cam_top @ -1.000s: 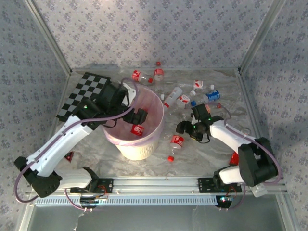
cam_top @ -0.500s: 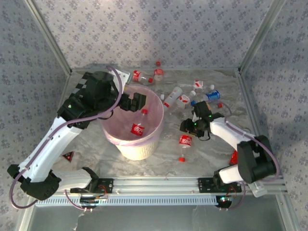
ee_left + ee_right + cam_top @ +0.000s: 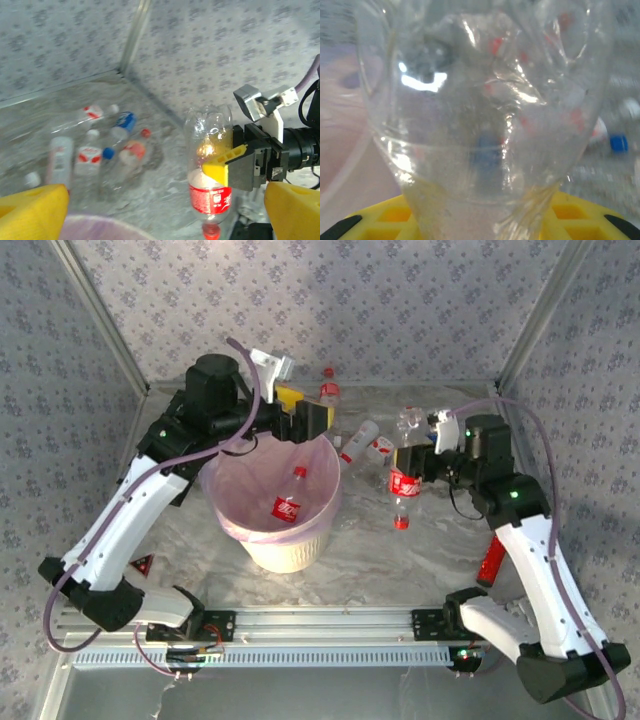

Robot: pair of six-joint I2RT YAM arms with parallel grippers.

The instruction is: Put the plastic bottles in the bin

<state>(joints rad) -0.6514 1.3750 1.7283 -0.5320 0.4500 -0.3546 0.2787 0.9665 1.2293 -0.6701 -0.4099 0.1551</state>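
Two robot arms, one lined bin, at least seven plastic bottles: one binned bottle, one raised bottle, five across the bench.

White links, black joints, lilac cables; left gripper and right gripper have yellow fingers.

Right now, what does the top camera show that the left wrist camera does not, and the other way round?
From above: a bottle lying inside the bin, and a flat red bar beside the right arm. From the left wrist: a blue-labelled bottle among the loose ones on the table. Both: the left fingers wide open, and the right fingers shut on a red-labelled bottle, cap pointing down, beside the bin's pink rim.
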